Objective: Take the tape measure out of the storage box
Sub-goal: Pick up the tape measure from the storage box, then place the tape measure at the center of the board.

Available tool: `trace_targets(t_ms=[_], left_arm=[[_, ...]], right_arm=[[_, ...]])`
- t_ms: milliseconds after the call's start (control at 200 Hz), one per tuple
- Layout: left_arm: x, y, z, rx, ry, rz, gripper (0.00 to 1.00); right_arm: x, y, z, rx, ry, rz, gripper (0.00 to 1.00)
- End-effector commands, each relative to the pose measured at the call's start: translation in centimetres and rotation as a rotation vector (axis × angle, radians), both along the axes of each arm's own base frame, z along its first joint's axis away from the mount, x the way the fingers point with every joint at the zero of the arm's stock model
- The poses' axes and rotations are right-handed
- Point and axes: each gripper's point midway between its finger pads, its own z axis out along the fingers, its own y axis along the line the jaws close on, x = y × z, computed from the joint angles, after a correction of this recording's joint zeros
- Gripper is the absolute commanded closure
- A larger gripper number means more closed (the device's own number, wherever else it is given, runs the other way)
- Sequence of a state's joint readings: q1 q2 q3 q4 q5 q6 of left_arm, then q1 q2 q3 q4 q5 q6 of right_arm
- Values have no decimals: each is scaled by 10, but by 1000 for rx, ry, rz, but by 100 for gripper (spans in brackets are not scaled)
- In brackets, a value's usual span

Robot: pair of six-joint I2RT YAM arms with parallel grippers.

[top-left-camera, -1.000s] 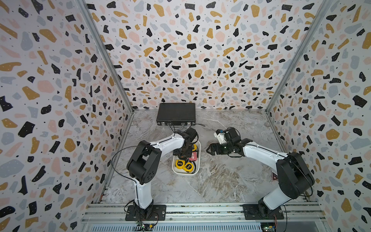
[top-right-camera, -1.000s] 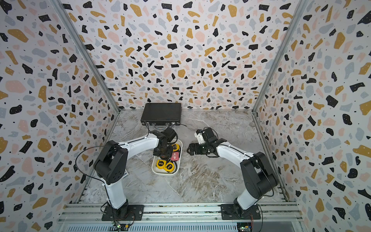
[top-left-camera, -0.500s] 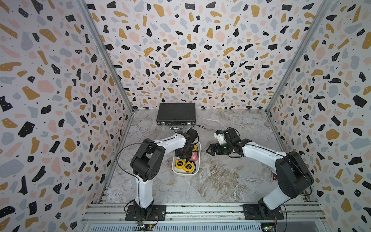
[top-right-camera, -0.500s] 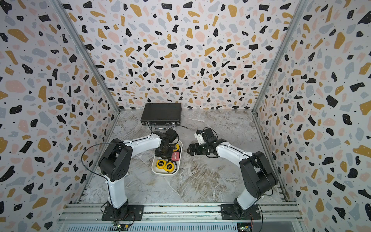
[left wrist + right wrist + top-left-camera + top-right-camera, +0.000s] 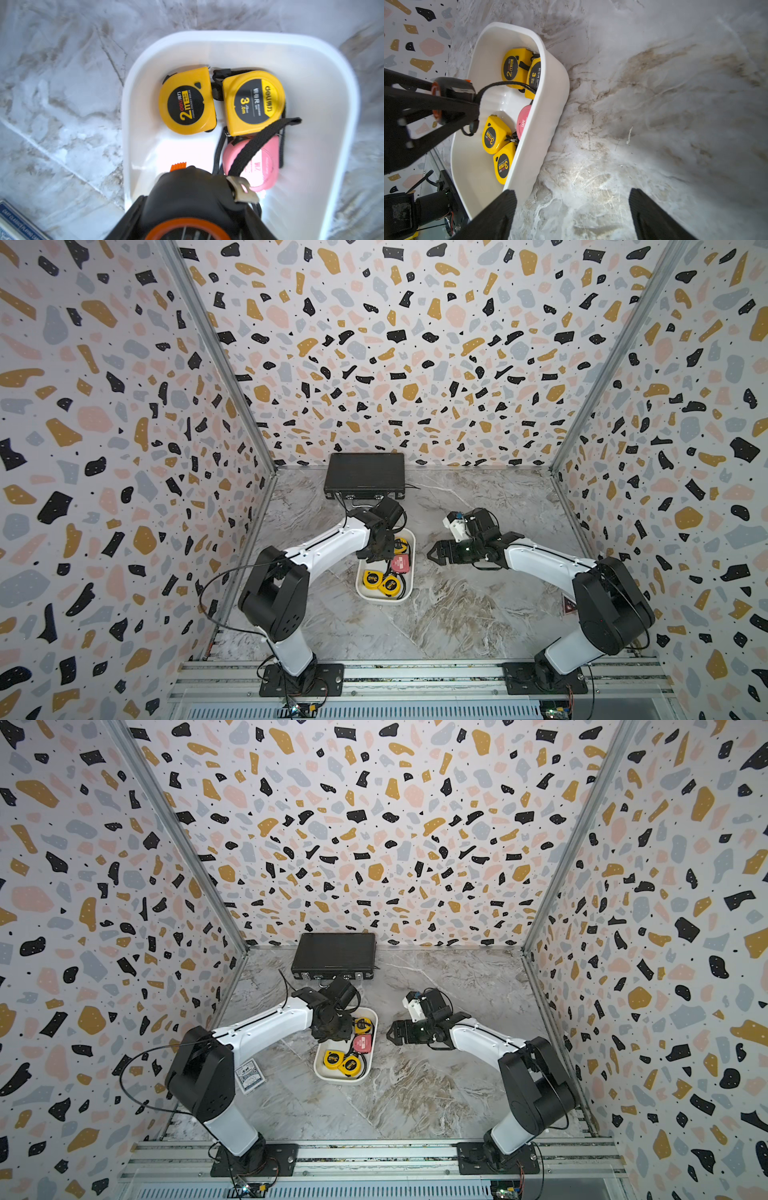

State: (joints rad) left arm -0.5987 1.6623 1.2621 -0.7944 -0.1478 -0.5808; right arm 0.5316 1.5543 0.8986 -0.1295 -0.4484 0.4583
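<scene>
Tape measure, black with an orange ring point(image 5: 446, 97), sits pinched in your left claw point(image 5: 187, 212), just above the white storage box point(image 5: 405, 597). Judging by the right wrist view, its black wrist strap point(image 5: 506, 84) trails down among the yellow tape measures point(image 5: 187, 101) and the pink one point(image 5: 261, 166), so lift slowly and straight up, watching that the strap slides free rather than dragging a neighbour, then carry it over the rim to the bare table point(image 5: 457, 614). Your right claw point(image 5: 572, 216) hangs spread beside the box, holding nothing.
</scene>
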Motion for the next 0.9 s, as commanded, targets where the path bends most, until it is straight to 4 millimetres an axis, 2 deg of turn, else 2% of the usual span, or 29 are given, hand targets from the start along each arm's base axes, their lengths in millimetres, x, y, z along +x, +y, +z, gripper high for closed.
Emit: trace_targets(t_ms=[0,225,395,646,896], left_arm=[[-16,8,14,-37,2,62,100],[-26,3,53,-176,-58,138,100],[-24,-19,70,-336,-78,213,100],[-17,-63,76,-553,-33,269,100],[-20,-89,77,-687,5,276,100]], right_arm=[[-1,6,27,74,-71,1,9],[-14,16,44,153,-163,-1,9],[-29,30,62,218,-273,8,8],[-43,51,85,320,-417,11,7],[-38,59,99,423,-477,-19,6]])
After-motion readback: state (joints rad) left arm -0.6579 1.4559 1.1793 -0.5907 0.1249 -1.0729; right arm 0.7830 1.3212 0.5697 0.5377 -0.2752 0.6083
